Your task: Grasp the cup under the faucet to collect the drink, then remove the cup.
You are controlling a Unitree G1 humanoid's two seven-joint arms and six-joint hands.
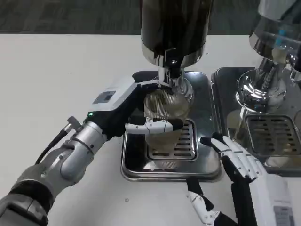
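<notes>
The cup (165, 113) is clear, ribbed glass or plastic, standing upright over the slotted grate (181, 143) of a shiny metal drip tray (207, 167), directly beneath the faucet (173, 70) of a dark drink dispenser (175, 28). Through its wall I can see a pale, slightly yellowish liquid in the lower part; how full it is I cannot tell exactly. The faucet's spout sits just above the cup's rim, at twelve o'clock from it.

My left hand (136, 106) comes in from nine o'clock and grips the cup: the black palm faces its left side, one finger (155, 126) wraps across the front at about six o'clock, and another reaches round the top near the rim. The cup sits inside this clasp, touching my fingers.

My right hand (235, 165) holds nothing, fingers spread apart, hovering near the tray's right front corner, at about four o'clock from the cup and well apart from it.

At three o'clock stands a second drip tray (221, 94) with its own grate and a second dispenser (270, 47) above. Everything rests on the white table (47, 84).
</notes>
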